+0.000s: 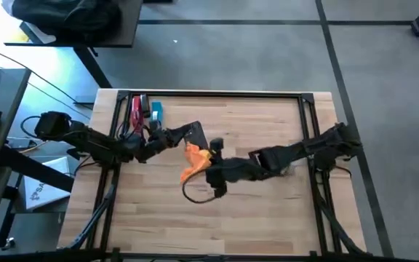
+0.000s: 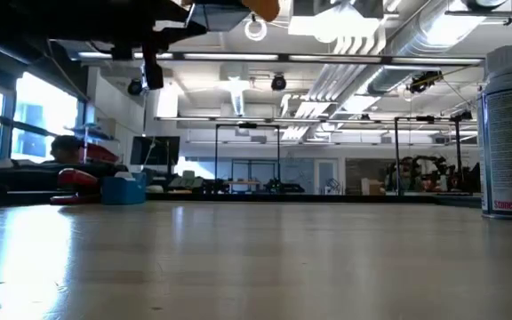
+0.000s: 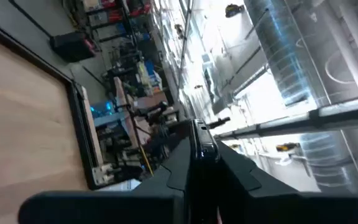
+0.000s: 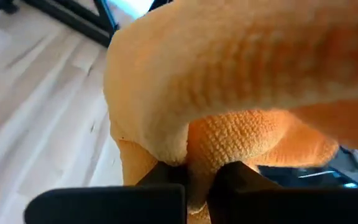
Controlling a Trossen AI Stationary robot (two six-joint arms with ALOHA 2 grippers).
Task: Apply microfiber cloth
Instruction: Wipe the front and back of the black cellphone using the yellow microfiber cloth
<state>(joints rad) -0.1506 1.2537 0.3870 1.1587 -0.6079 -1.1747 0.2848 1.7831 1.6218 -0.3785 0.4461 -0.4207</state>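
The bright-orange microfiber cloth (image 1: 195,161) hangs bunched over the middle of the table, its upper part against the near end of a black phone (image 1: 196,134). My right gripper (image 1: 209,163) comes in from the table's right and is shut on the cloth (image 4: 229,93). My left gripper (image 1: 167,138) reaches in from the left and is shut on the phone, which shows edge-on in the left wrist view (image 3: 201,148). In the low view only the cloth's orange tip (image 2: 265,7) and the dark left arm (image 2: 105,27) show, well above the tabletop. My left gripper pinches the phone's thin edge (image 3: 197,163) between its two fingers, coming level from the table's left. The phone is lifted clear of the table, tilted. My right gripper pinches a gathered fold of the cloth (image 4: 194,163) between its two fingers (image 4: 160,174), several layers thick, coming from the table's right. The cloth is lifted clear of the table; it bulges slack past the fingers, and one end hangs below.
A white spray can (image 2: 510,133) stands on the table, at the right of the low view. A red tool (image 1: 136,110) and a blue item (image 1: 156,110) lie at the far left inside the black frame (image 1: 217,93). A dark cable loop (image 1: 195,195) hangs below the right gripper.
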